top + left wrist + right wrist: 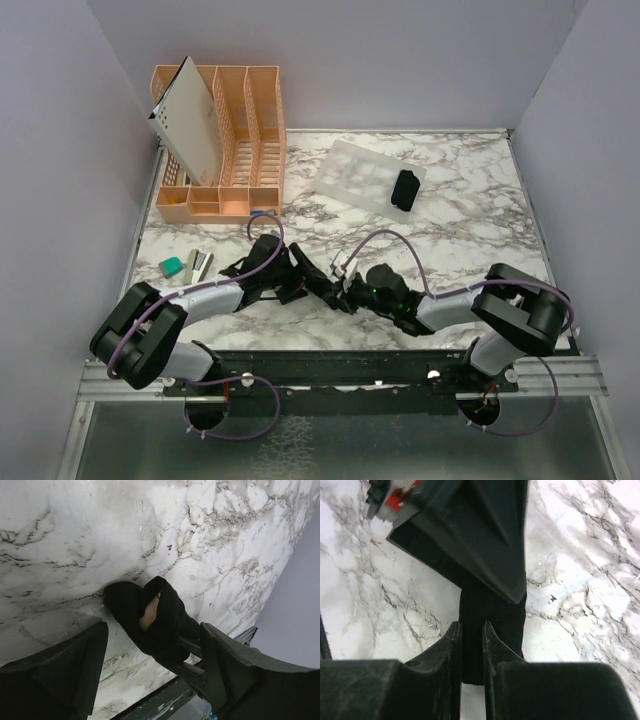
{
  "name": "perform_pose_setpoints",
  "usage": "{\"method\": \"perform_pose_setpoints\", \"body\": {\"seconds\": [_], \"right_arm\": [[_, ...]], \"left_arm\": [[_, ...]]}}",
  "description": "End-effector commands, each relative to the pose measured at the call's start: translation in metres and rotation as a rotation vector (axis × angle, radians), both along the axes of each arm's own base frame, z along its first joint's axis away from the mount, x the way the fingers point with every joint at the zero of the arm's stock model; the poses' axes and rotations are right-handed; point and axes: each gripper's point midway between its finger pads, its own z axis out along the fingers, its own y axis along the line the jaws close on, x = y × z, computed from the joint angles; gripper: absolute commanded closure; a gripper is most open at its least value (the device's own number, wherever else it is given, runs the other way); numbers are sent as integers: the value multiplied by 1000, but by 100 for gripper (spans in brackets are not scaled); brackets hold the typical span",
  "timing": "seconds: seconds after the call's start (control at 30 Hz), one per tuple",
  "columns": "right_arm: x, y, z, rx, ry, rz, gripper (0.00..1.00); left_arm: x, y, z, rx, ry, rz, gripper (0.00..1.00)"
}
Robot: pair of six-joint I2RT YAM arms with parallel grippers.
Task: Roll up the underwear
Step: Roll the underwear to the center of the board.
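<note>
The step in hand seems to be the rolling of the second garment. One rolled bundle [405, 190] lies finished on a pale, see-through tray [345, 165] at the far side of the bench [470, 225]. The other underwear [167, 622] is at the near middle of the bench, where the two arms meet.

The right gripper [470, 627] has its fingers almost together and is clamped on this black cloth. The left gripper [152, 630] stands wide apart on both sides of the cloth and does not touch it.

The underwear is a soft, matt black fabric, gathered into a loose and thick lump with deep folds. A small tan band [149, 616] shows inside one fold. It rests on the bench. The bench top is hard, smooth white marble pattern with grey veins, so the cloth can slide on it.

In my judgement the roll is formed only partly. The next move calls for the left gripper to take a new hold on the free edge while the right one keeps the bundle tight, or the roll may open.
</note>
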Motion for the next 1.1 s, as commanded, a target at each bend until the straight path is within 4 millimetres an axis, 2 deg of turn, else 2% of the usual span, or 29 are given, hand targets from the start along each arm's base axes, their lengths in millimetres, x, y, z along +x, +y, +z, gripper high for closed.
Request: {"method": "perform_pose_setpoints", "body": {"seconds": [0.0, 0.2, 0.6, 0.97, 1.07], "right_arm": [[-39, -12, -37, 41, 347, 103, 84], [-30, -21, -35, 193, 527, 64, 84], [-18, -22, -32, 425, 752, 28, 85], [-20, -18, -34, 437, 783, 64, 82], [-21, -18, -35, 426, 785, 77, 80]], "left_arm": [[2, -4, 3, -30, -73, -34, 21], [-2, -6, -5, -19, -60, -57, 21], [-2, 4, -12, 77, -73, -60, 25], [8, 12, -25, 178, -83, -59, 33], [11, 11, -28, 187, -79, -58, 43]]}}
